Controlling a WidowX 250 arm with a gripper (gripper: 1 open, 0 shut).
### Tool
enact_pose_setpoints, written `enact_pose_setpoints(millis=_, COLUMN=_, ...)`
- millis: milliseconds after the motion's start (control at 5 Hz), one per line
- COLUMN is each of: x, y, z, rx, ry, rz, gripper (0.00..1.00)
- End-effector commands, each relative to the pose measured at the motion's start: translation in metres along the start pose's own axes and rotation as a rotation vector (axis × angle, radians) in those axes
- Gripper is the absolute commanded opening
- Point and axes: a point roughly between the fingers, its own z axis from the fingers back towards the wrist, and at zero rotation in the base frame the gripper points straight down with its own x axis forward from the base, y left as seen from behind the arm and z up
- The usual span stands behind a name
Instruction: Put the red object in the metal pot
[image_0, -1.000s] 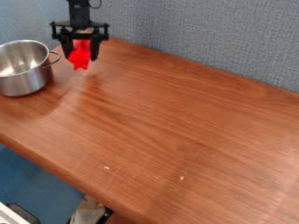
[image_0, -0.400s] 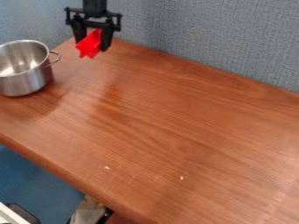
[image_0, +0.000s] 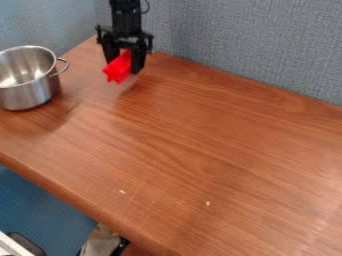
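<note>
A small bright red object (image_0: 119, 68) hangs tilted between the black fingers of my gripper (image_0: 124, 58), which is shut on it just above the wooden table near the back edge. The metal pot (image_0: 26, 76) stands upright at the far left of the table, shiny and with nothing visible inside. My gripper is to the right of the pot, about half a pot's width away from its handle. The arm rises out of view at the top.
The brown wooden table (image_0: 201, 140) stretches to the right and front. A blue-grey textured wall (image_0: 254, 40) runs close behind the gripper. The table's front left edge drops off to the floor.
My gripper, still holding the red object, has moved to the right along the back of the table, away from the pot.
</note>
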Motion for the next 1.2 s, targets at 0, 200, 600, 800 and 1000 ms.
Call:
enact_pose_setpoints(millis=0, x=0.001, y=0.009, z=0.047, rx=0.012, ry=-0.08, rz=-0.051, gripper=0.0)
enact_pose_setpoints(millis=200, x=0.006, y=0.009, z=0.055, rx=0.031, ry=-0.08, rz=-0.123, gripper=0.0)
enact_pose_setpoints(millis=600, x=-0.003, y=0.0, z=0.069, rx=0.062, ry=-0.127, rz=-0.159, gripper=0.0)
enact_pose_setpoints(millis=800, x=-0.006, y=-0.004, z=0.071, rx=0.079, ry=-0.145, rz=-0.177, gripper=0.0)
enact_pose_setpoints(millis=1000, x=0.002, y=0.008, z=0.067, rx=0.08, ry=-0.123, rz=-0.168, gripper=0.0)
